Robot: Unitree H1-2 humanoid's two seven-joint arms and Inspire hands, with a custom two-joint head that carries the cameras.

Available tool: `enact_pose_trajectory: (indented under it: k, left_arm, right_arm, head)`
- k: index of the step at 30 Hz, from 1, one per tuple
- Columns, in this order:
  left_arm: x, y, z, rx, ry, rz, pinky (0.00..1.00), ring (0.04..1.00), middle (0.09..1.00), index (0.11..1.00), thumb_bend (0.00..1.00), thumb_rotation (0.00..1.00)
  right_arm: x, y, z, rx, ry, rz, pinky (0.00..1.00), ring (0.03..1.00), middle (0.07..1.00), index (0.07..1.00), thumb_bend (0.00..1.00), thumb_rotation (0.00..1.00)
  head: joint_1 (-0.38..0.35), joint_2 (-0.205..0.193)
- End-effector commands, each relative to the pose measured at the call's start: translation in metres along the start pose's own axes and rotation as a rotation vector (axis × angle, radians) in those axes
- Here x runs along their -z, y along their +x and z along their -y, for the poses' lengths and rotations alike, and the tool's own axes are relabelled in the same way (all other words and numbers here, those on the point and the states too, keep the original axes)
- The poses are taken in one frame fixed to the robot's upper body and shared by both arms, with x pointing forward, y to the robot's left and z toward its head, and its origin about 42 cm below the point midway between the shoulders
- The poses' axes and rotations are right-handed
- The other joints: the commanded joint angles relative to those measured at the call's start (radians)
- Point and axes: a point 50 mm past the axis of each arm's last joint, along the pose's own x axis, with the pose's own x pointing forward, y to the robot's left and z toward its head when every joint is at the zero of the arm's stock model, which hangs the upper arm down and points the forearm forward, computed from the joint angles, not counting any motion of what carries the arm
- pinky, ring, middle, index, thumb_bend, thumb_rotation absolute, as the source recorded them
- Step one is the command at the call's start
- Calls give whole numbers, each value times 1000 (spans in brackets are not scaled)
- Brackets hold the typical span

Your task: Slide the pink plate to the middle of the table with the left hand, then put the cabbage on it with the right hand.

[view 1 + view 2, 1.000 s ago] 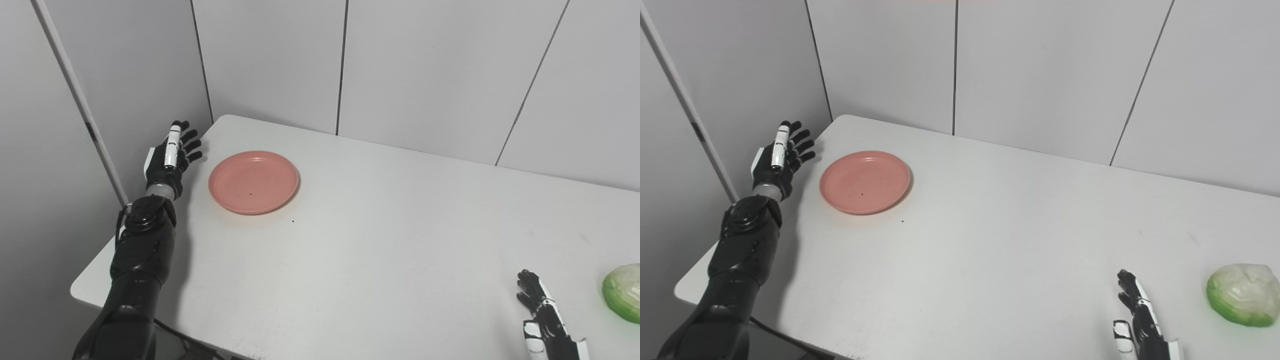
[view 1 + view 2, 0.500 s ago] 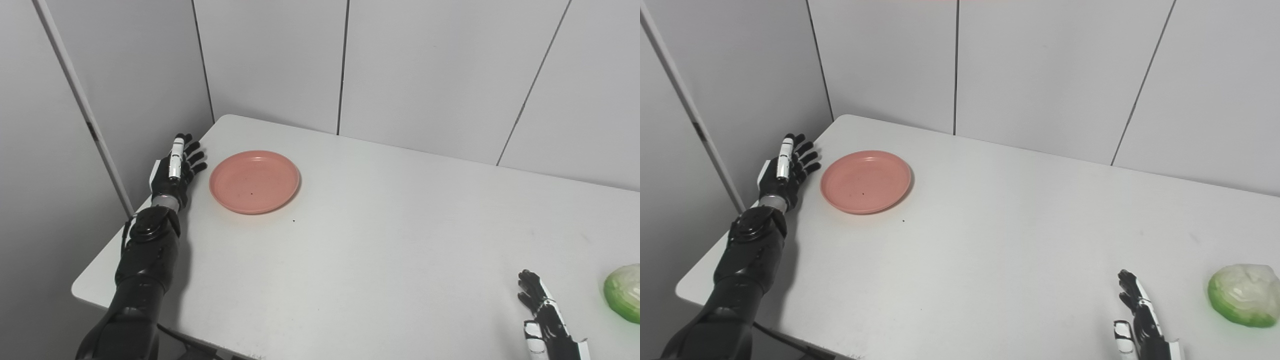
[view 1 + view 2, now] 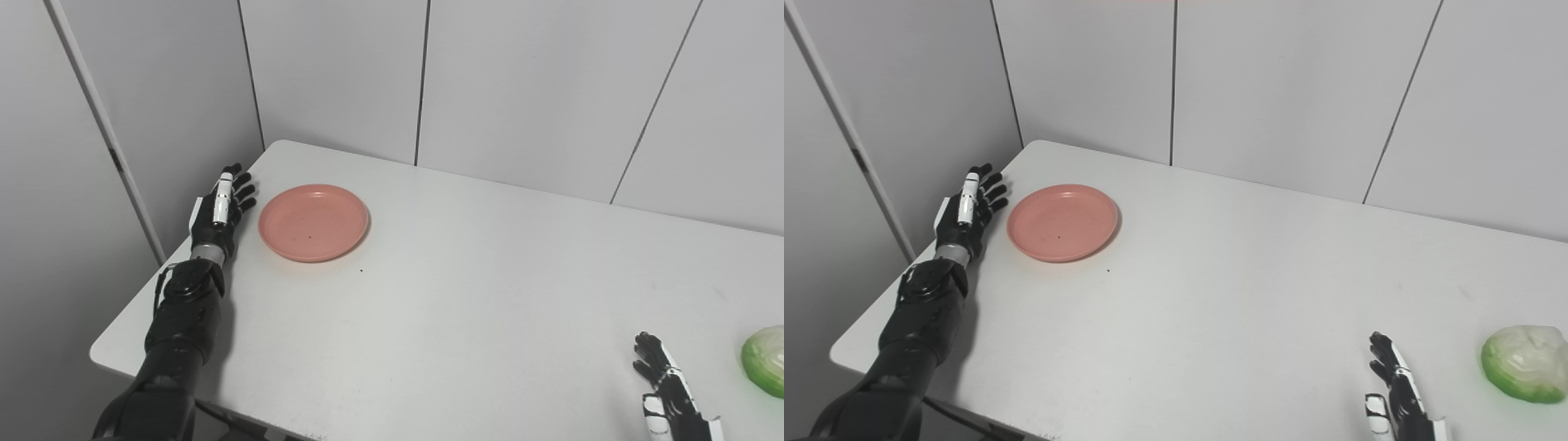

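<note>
With both hands empty and fingers spread, the left hand (image 3: 220, 208) at the table's (image 3: 459, 306) left edge may push the pink plate (image 3: 313, 222) inward, toward the right hand (image 3: 1396, 386) and the cabbage (image 3: 1525, 362).

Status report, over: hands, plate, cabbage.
Left hand open beside pink plate, not touching. Right hand open, apart from cabbage. Table middle unobstructed.

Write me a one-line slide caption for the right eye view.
Open left hand beside a pink plate; open right hand waits near the cabbage.
</note>
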Motion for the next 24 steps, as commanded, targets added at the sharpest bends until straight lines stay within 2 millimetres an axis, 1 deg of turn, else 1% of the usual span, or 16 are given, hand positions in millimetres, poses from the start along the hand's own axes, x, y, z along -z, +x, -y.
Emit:
enact_pose_trajectory:
  k: [1,5,7,9,11,16,20,24]
  left_arm:
    - [5,1,19,45,-20,-22,851,872,891,883,392,923]
    - [13,-3,36,74,-59,-49,865,879,897,889,370,951]
    - [14,-7,44,93,-62,-53,872,880,892,878,379,942]
    - [16,-11,49,118,-55,-54,885,894,906,889,413,973]
    - [17,-14,56,136,-62,-64,889,898,909,894,415,995]
    - [18,-18,68,180,-84,-83,889,901,910,899,414,1000]
    - [18,-22,77,194,-94,-100,859,883,896,885,418,1000]
    - [19,-26,86,214,-115,-111,868,887,899,889,412,1000]
  right_arm:
    - [4,24,11,8,-33,-30,874,899,894,884,279,1000]
    - [4,24,10,13,-27,-32,873,900,895,883,285,1000]
    - [3,24,9,14,-25,-35,878,900,894,882,299,1000]
    - [2,23,9,13,-26,-36,881,902,895,883,302,1000]
    - [1,23,8,14,-30,-38,879,902,895,883,321,1000]
    - [-1,24,7,15,-26,-45,881,902,892,881,338,1000]
    - [0,24,6,13,-31,-41,875,899,892,883,318,1000]
    - [-2,24,6,12,-31,-43,872,900,895,885,299,1000]
  head:
    - [-4,2]
    - [-7,6]
    - [-9,8]
    - [-11,9]
    - [-15,12]
    - [-20,17]
    - [-22,18]
    - [-31,22]
